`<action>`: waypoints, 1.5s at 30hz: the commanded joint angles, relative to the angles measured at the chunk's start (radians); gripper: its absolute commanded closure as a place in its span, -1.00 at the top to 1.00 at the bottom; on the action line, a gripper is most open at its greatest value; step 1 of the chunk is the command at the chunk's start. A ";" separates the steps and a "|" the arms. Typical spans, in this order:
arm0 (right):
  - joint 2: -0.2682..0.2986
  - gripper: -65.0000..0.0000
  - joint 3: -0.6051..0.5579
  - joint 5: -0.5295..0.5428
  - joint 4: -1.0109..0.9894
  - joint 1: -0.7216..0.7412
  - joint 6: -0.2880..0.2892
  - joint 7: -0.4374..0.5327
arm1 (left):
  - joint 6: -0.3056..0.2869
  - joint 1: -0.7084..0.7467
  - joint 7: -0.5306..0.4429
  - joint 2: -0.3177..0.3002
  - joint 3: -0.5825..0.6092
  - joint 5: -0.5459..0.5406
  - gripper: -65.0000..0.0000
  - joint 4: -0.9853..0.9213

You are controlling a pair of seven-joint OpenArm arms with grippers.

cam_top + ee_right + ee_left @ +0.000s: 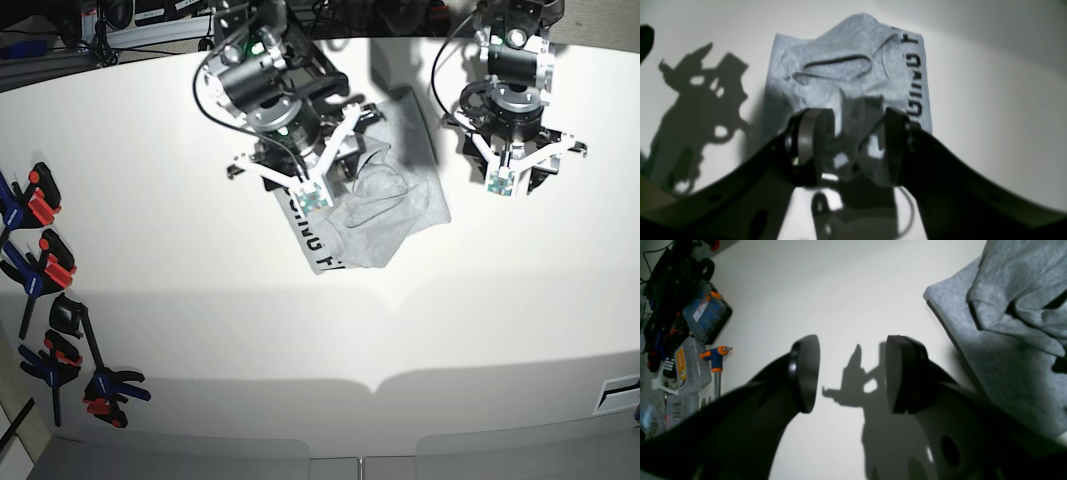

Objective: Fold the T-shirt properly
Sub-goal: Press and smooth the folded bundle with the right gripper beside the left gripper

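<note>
The light grey T-shirt (385, 210) lies folded into a compact bundle at the table's back middle, with black block lettering (315, 240) along its near-left edge. My right gripper (312, 192) hovers over the shirt's left part. In the right wrist view it (855, 143) is open, with nothing between its fingers and the T-shirt (846, 76) well below them. My left gripper (503, 183) is to the right of the shirt. In the left wrist view it (853, 373) is open and empty over bare table, with the T-shirt (1007, 356) just beside it.
Several blue and red clamps (45, 270) lie along the table's left edge. Tool cases (706, 313) and an orange-handled tool (716, 356) sit beyond the table edge in the left wrist view. The white table (300, 330) stretches wide in front of the shirt.
</note>
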 commanded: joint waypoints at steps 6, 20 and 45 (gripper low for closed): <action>-0.007 -0.18 -0.002 0.023 -0.071 0.007 -0.022 0.051 | 0.008 -0.005 -0.020 -0.006 -0.002 0.013 -0.09 0.018; -0.007 -1.00 -0.004 0.149 -0.083 0.008 0.040 -0.001 | 0.008 -0.005 -0.021 -0.006 -0.002 0.014 -0.09 0.018; -0.007 -1.00 -0.276 -0.080 -0.076 -0.031 -0.032 0.053 | 0.008 -0.005 -0.027 -0.006 -0.002 0.014 -0.09 0.018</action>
